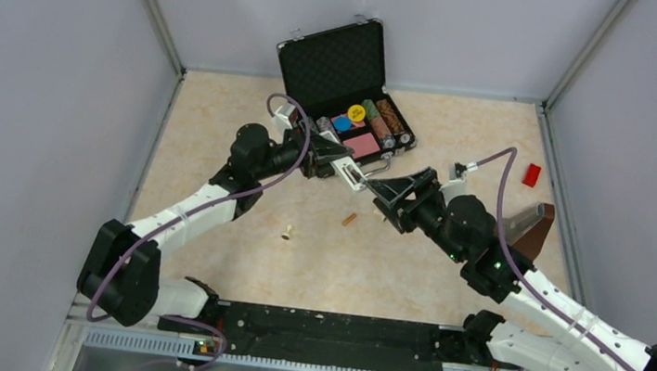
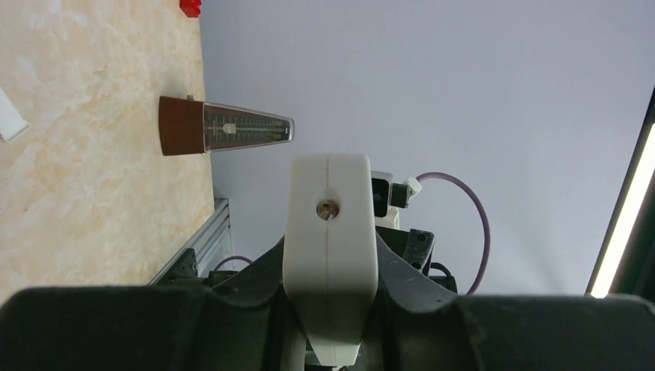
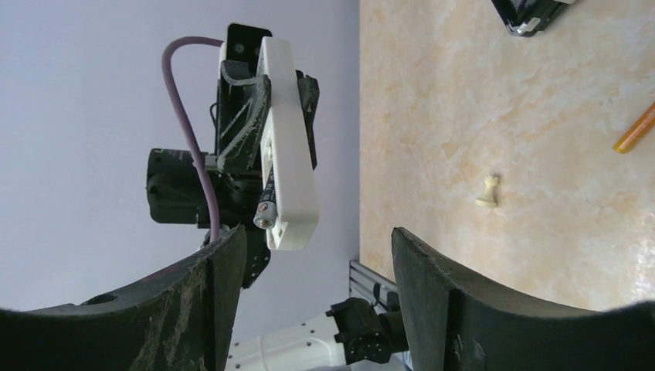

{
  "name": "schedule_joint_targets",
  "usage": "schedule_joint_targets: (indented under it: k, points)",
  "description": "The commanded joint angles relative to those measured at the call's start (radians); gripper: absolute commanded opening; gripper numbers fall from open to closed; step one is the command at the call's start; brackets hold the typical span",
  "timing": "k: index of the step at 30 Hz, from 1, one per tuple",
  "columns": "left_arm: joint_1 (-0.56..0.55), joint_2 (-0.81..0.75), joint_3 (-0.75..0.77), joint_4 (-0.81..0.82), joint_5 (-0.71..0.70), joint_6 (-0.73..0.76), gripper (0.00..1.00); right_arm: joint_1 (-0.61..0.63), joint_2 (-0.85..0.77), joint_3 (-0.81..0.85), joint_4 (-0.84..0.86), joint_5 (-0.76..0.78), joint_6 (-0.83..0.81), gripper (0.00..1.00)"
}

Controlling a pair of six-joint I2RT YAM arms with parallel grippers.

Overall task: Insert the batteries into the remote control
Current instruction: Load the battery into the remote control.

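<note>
Mid-frame from above, my left end effector (image 1: 335,162) grasps the remote control (image 3: 290,154). The right end effector (image 3: 317,255) is released and empty. I fear the battery (image 3: 266,205) slipping out.

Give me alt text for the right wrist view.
The left gripper holds the white remote control, a dark battery lying in its slot. The open right gripper frames the bottom; a cream peg and a copper-orange battery lie on the table.

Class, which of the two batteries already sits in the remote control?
The blackish battery, lodged in the slot of the remote control; the copper-orange battery lies loose on the table.
</note>
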Motion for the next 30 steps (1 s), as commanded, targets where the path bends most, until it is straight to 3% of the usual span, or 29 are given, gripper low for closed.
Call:
schedule_joint_targets:
  k: [1,30]
  points:
    - [-0.007,-0.043,0.01,0.006,-0.042,-0.017,0.0,-0.006,-0.001,-0.002,0.147,0.025,0.021,0.67]
    - [-0.029,-0.098,0.017,-0.032,-0.064,-0.04,0.0,-0.005,0.072,-0.043,0.226,-0.019,0.05,0.62]
